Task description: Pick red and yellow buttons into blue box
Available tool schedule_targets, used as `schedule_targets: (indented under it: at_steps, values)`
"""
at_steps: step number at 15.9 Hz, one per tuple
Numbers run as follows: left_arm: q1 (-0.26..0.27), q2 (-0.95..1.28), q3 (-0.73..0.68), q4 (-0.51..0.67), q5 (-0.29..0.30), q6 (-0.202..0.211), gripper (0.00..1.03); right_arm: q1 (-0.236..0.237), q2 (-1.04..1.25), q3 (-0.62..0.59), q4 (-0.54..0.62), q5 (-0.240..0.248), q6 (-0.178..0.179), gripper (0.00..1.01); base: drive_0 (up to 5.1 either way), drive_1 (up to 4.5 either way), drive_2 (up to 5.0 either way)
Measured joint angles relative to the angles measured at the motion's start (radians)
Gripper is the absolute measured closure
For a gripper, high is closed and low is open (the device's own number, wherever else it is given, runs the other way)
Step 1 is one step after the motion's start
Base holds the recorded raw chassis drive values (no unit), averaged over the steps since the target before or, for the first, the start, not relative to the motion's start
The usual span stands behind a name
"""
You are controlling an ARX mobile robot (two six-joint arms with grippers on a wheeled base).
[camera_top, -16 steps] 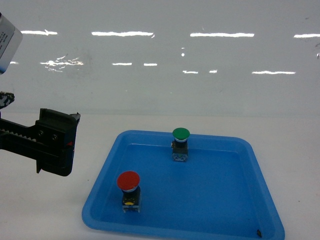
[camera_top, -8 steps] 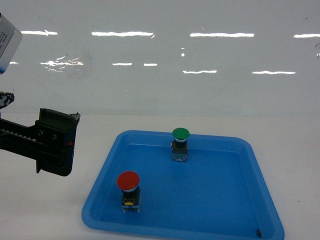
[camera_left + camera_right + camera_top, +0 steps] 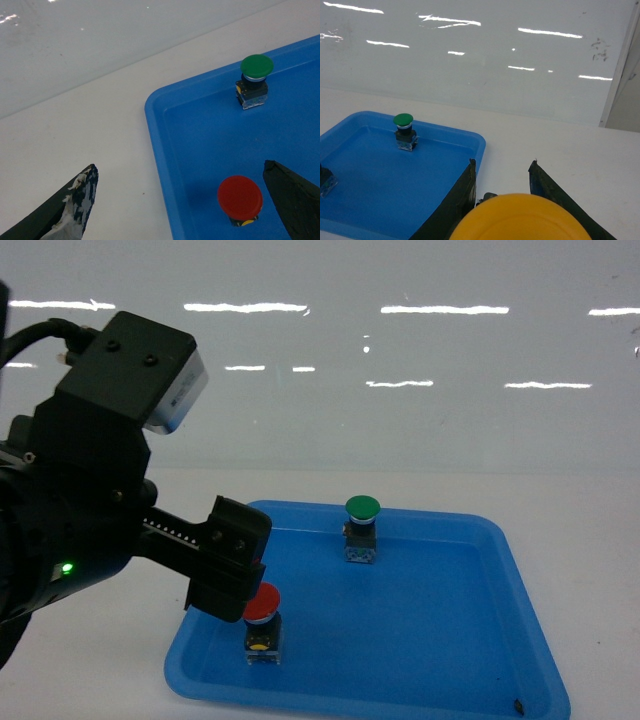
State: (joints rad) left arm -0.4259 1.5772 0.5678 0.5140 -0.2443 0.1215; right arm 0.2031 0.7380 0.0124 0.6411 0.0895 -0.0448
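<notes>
Head and right wrist views show one red button near-left in one shallow blue tray beneath the spread left gripper, one green button farther, one yellow button clenched by the right gripper, on a white table before a glossy wall.

1. A white table top fills the lower part of every view; its surface is plain and matte
2. Right behind the table stands a glossy pale grey wall, meeting its back edge
3. On the wall, above the table, bright streaks of strip light are reflected in broken rows
4. In the right wrist view, a pale upright panel edge stands at the wall's right end
</notes>
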Motion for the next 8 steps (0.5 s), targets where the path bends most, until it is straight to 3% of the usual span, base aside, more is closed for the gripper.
schedule_targets:
  at_steps: [3, 5, 8]
  values:
    - [-0.033, 0.076, 0.129, -0.142, 0.056, -0.069, 0.05, 0.000, 0.000, 0.000, 0.000, 0.000, 0.000, 0.72, 0.0, 0.00, 0.0]
    - [-0.053, 0.114, 0.179, -0.218, 0.120, -0.151, 0.05, 0.000, 0.000, 0.000, 0.000, 0.000, 0.000, 0.72, 0.0, 0.00, 0.0]
    - [-0.066, 0.179, 0.188, -0.258, 0.169, -0.282, 0.05, 0.000, 0.000, 0.000, 0.000, 0.001, 0.000, 0.72, 0.0, 0.00, 0.0]
